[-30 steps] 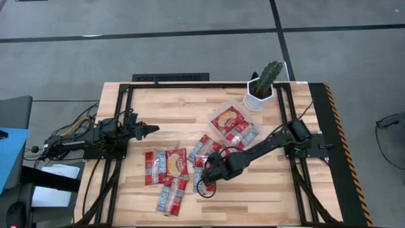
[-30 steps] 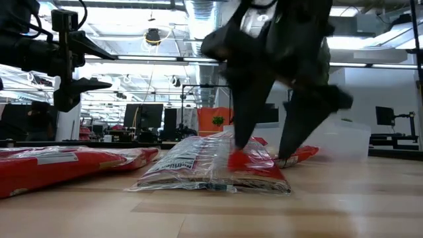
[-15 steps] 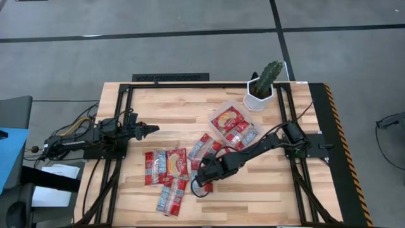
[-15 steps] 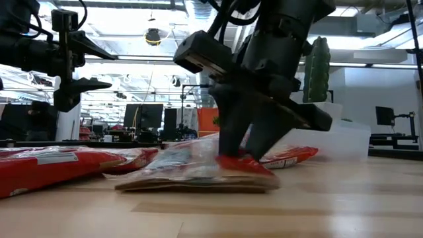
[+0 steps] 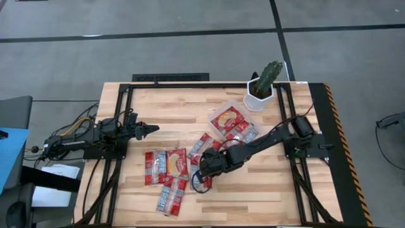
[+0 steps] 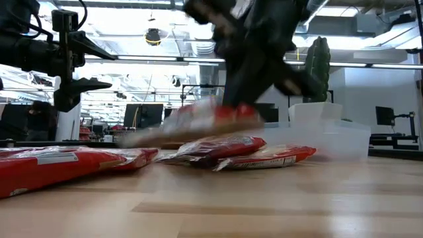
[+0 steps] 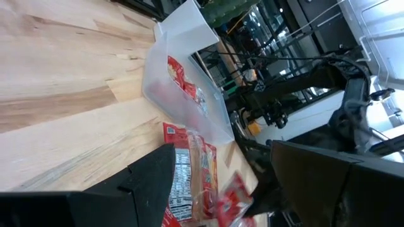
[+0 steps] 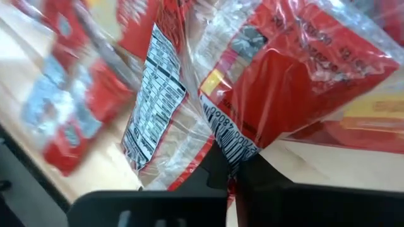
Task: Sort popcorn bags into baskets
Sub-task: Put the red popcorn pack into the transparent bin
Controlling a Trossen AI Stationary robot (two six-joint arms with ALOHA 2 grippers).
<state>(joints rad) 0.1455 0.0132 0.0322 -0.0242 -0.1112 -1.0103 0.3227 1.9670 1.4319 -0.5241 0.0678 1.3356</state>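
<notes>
popcorn bag (image 8: 252,94), a flat shiny red-and-clear plastic packet, hangs clamped by one edge between the right gripper (image 5: 204,170) fingers, lifted clear of the wooden table (image 5: 266,190). this looks like the carry step of a pick. the clear shallow plastic basket (image 5: 221,113) beside the white cactus pot (image 5: 258,100) already holds two packets; other red packets (image 5: 166,166) lie loose, some right beside it. next, the arm needs to swing toward that basket and release above it. the left gripper (image 5: 150,129) waits far from the basket, fingers apart.
</notes>
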